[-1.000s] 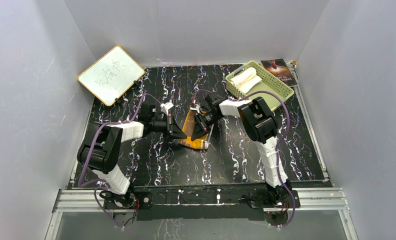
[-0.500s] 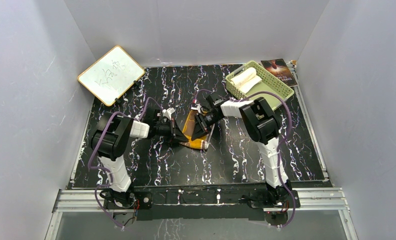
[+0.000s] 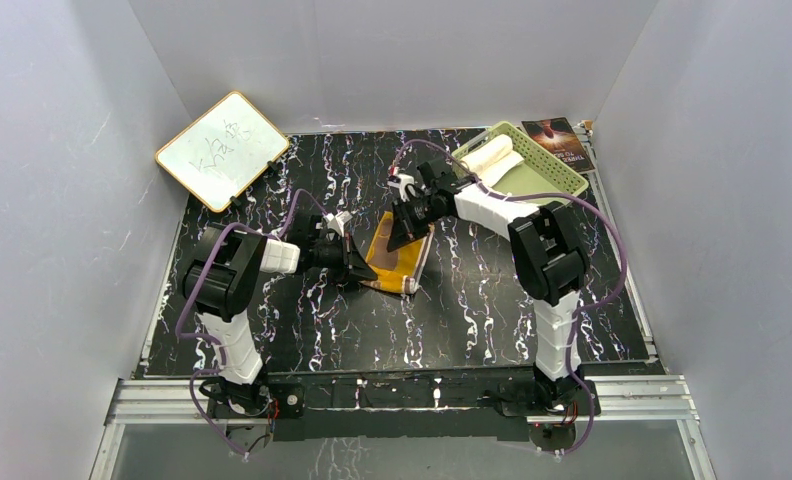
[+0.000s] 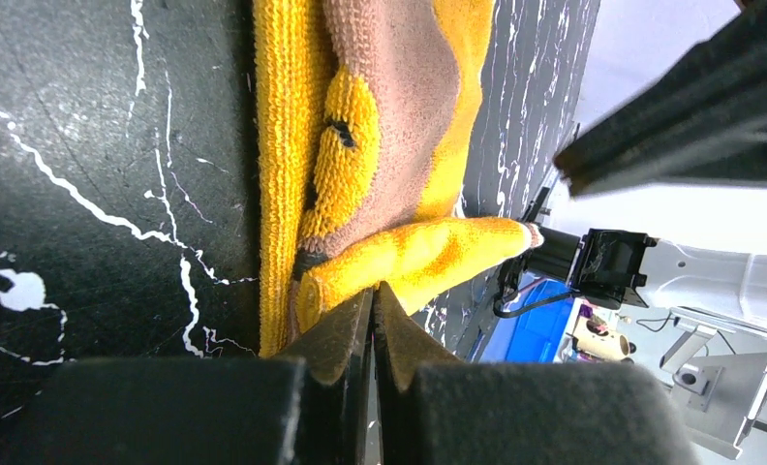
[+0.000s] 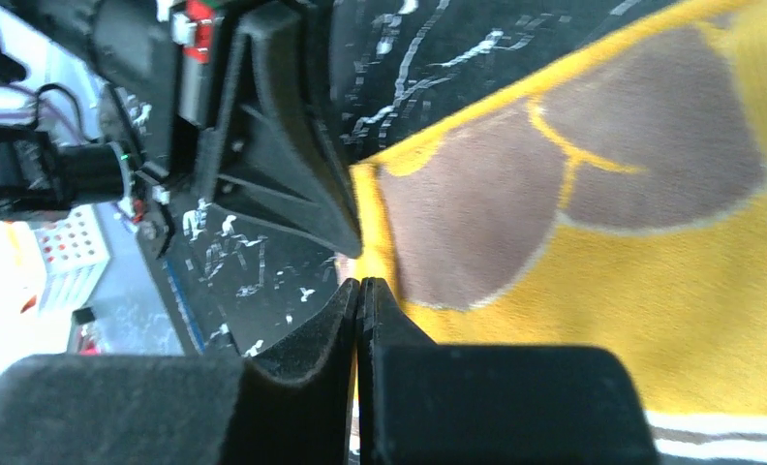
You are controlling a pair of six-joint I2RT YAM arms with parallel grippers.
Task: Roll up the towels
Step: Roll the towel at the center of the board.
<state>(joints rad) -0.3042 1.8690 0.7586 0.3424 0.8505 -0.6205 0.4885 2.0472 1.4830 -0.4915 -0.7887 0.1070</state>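
The mustard-yellow towel (image 3: 406, 262) with brown patches lies spread almost flat on the black marbled table. My left gripper (image 3: 357, 270) is shut on its left edge, where a yellow fold (image 4: 428, 257) lifts at the fingertips (image 4: 373, 289). My right gripper (image 3: 394, 240) is shut and empty above the left middle of the towel, with its tips (image 5: 360, 283) raised over the table. The left gripper's finger (image 5: 292, 184) shows at the towel's left edge. The cream-white towel (image 3: 492, 157) lies rolled in the green basket.
The pale green slotted basket (image 3: 562, 182) stands at the back right, with a dark book (image 3: 560, 140) behind it. A white board with a wooden frame (image 3: 222, 150) leans at the back left. Grey walls close in three sides.
My right gripper has risen and moved toward the far side, leaving the yellow towel where it was. The left arm drew in its elbow; its gripper stays at the towel's left edge.
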